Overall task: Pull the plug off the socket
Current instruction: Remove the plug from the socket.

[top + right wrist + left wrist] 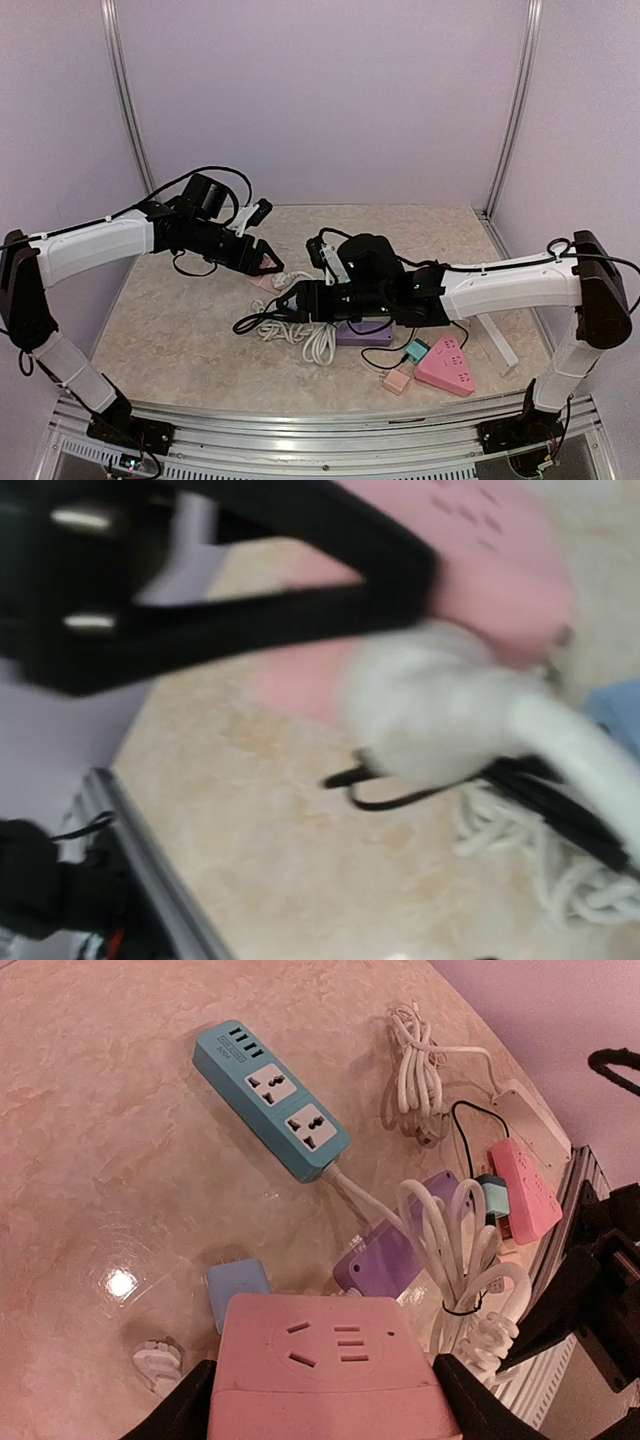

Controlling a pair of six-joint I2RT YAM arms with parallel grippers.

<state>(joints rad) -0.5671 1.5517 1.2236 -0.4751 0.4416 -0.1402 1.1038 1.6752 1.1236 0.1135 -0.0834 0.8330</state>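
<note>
My left gripper (325, 1385) is shut on a pink socket (330, 1360), one black finger on each side. In the left wrist view its face is turned up with nothing plugged into the slots. In the top view the left gripper (258, 262) holds the socket (266, 282) well above the table. In the blurred right wrist view a white plug (440, 705) with a thick white cable sits just below the pink socket (490, 565), apart from its face. My right gripper (284, 305) points left beside the socket; its fingers do not show in its own view.
A coiled white cable (300, 338) lies under the right gripper. On the table are a purple strip (362, 333), a teal adapter (416, 350), a pink triangular strip (447, 364), a teal power strip (270, 1095) and a small blue adapter (237, 1290).
</note>
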